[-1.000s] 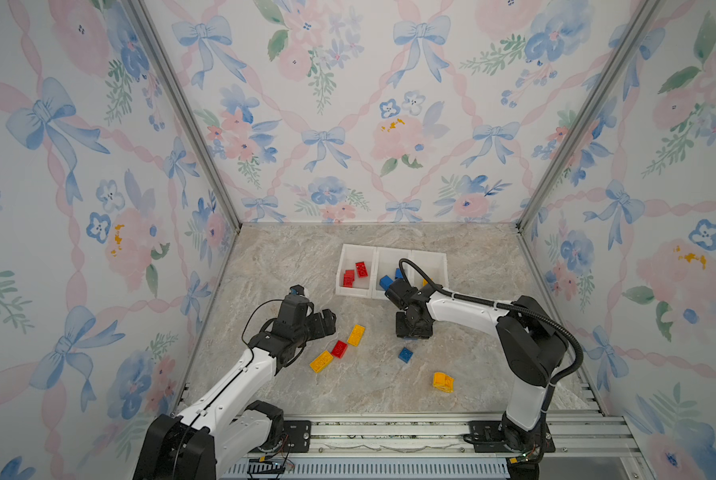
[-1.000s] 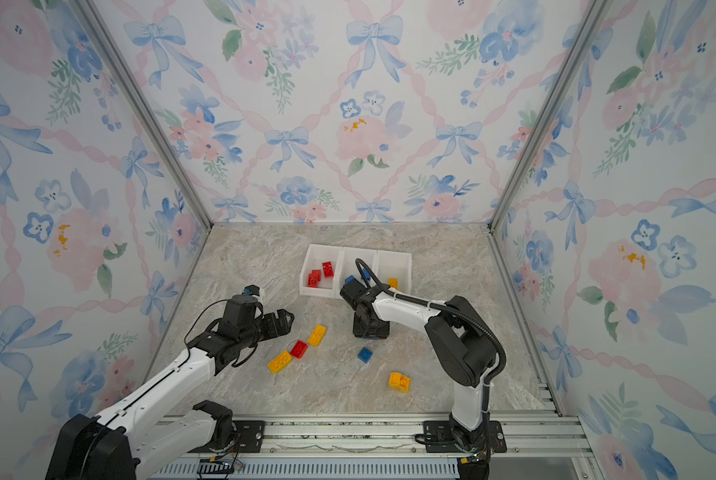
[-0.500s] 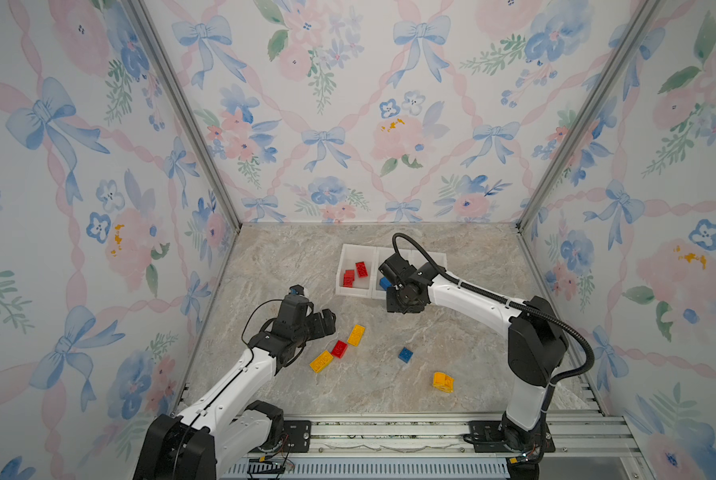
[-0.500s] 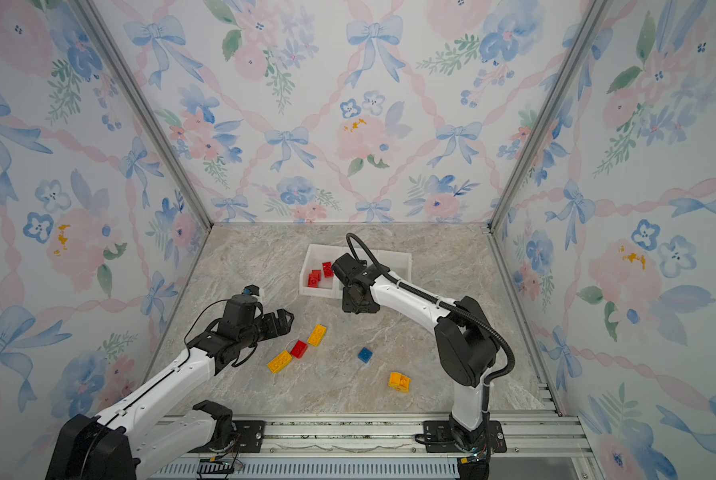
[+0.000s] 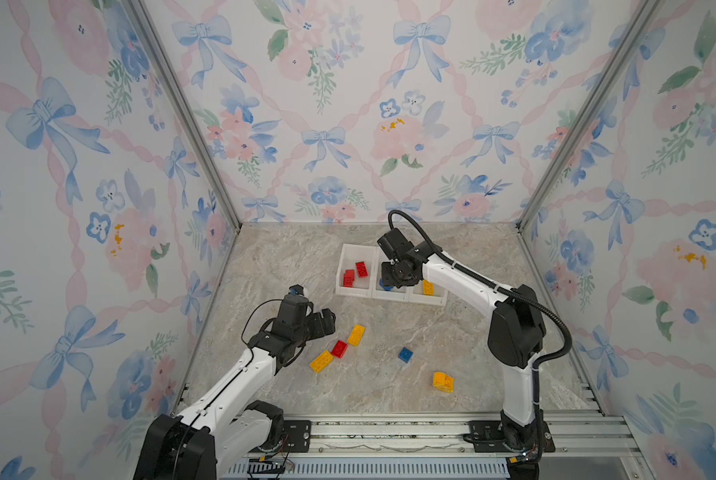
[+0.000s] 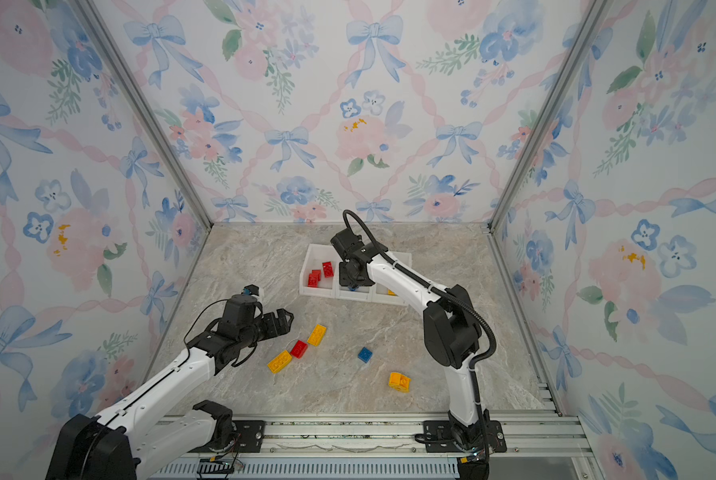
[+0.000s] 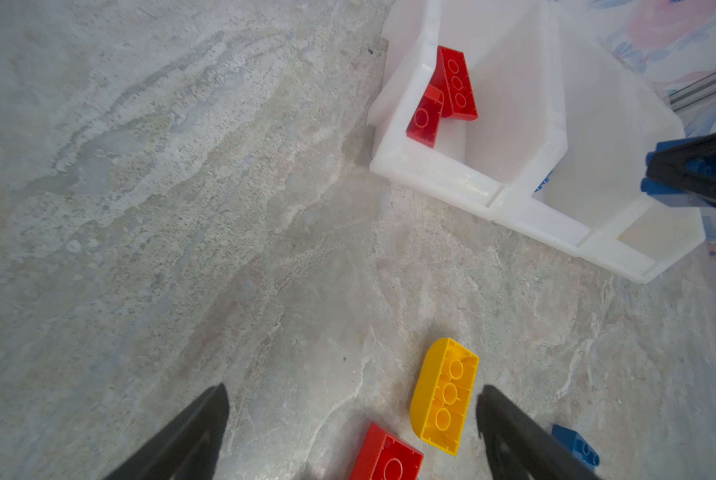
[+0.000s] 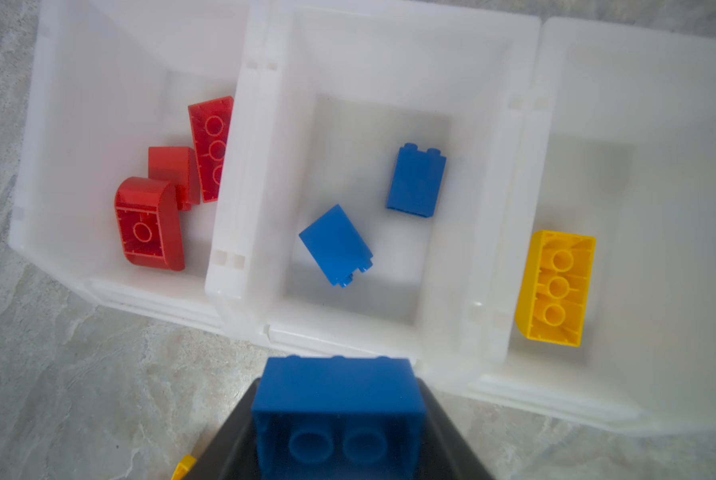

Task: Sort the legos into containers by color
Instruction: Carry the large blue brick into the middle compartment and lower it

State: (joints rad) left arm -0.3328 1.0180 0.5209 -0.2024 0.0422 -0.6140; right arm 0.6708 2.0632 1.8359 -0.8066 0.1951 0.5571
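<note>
Six plastic bricks [image 8: 335, 245] lay colour-sorted in three joined white plastic bins [image 5: 354, 291] mid-frame; my right pincer [image 5: 389, 282] clamped a blue brick [image 8: 337, 399] over the middle bin [image 8: 389, 83], my left pincer [image 7: 352, 392] gaped beside five loose bricks [image 5: 339, 348].

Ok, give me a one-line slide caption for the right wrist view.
Right gripper holding a blue brick by the middle bin, which already contains two blue bricks.
</note>
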